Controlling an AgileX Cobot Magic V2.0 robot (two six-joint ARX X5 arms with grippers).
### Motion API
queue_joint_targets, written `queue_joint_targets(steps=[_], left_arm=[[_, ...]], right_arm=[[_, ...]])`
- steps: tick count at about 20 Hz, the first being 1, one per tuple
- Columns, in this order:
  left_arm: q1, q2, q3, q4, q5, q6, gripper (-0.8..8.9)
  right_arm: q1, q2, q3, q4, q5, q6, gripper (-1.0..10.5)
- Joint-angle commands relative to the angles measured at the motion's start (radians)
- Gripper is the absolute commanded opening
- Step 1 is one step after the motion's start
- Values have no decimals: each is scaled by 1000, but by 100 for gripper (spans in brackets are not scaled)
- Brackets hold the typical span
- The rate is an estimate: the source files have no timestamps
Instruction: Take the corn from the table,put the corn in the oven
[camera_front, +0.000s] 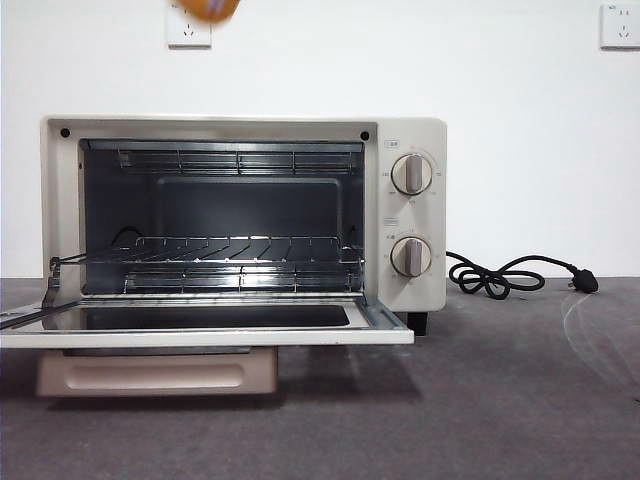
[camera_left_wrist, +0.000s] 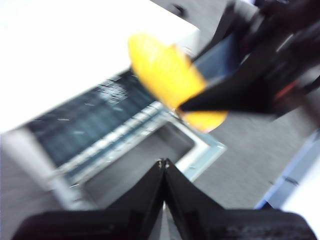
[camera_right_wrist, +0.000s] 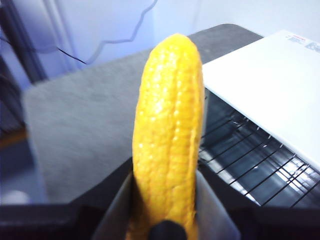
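Above the open oven (camera_front: 243, 210), the right pincer (camera_right_wrist: 165, 200) pinches the corn (camera_right_wrist: 169, 145); left pincer (camera_left_wrist: 163, 167) pressed together.

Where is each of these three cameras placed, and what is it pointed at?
Front view: low at table height, facing the open cream-white toaster oven; only the yellow-orange corn cob's tip shows up top.
Left wrist view: on the left arm, looking down at the oven door; left gripper shut, empty.
Right wrist view: on the right arm, above the oven; right gripper clamps the corn.
Shared: corn and oven appear in all three.
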Motion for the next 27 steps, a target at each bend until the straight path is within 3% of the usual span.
queue_joint_targets(steps=[1, 8, 13, 20, 23, 27], left_arm=[[-4, -75, -10, -32, -49, -28, -5], [-4, -154, -10, -175, -58, -29, -5], [-4, -155, -10, -292, -59, -29, -5], [-4, -155, -10, -293, -59, -29, -5], [-4, -155, -10, -294, -59, -29, -5], [-4, -155, -10, -293, -56, -29, -5]], right_arm=[[31, 94, 3, 45, 74, -151, -12], [40, 276, 4, 98, 235, -341, -12], [38, 386, 9, 152, 411, -554, -12], [37, 488, 9, 361, 579, -835, -12], [22, 521, 14, 451, 587, -937, -12], [-30, 556, 49, 454, 600, -969, -12]])
